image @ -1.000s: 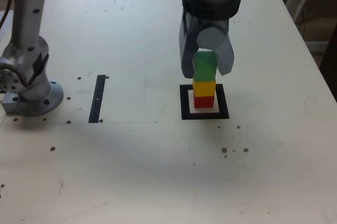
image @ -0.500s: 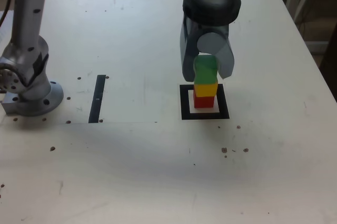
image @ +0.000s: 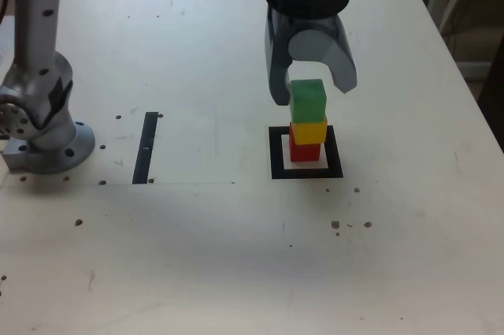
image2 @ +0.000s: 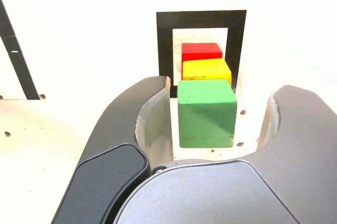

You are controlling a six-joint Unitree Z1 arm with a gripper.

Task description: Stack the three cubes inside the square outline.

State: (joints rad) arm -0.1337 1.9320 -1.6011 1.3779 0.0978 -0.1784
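The jaws of the grey curved-fingered gripper (image: pixel 312 92) stood apart, a clear gap showing in the wrist view between each finger and the matte green cube (image2: pixel 206 112), which they straddled without touching. That green cube (image: pixel 307 99) sat on top of the matte yellow cube (image: pixel 308 130), and the yellow one rested on the matte red cube (image: pixel 305 150), making one upright stack. The red cube stood on the white centre of the square black tape outline (image: pixel 276 155). At nine o'clock from the outline in the exterior view, well apart, lay a straight black tape strip (image: pixel 146 147) on the pale speckled table (image: pixel 236 256), and farther toward nine o'clock stood the arm's grey metal base (image: pixel 43 130).
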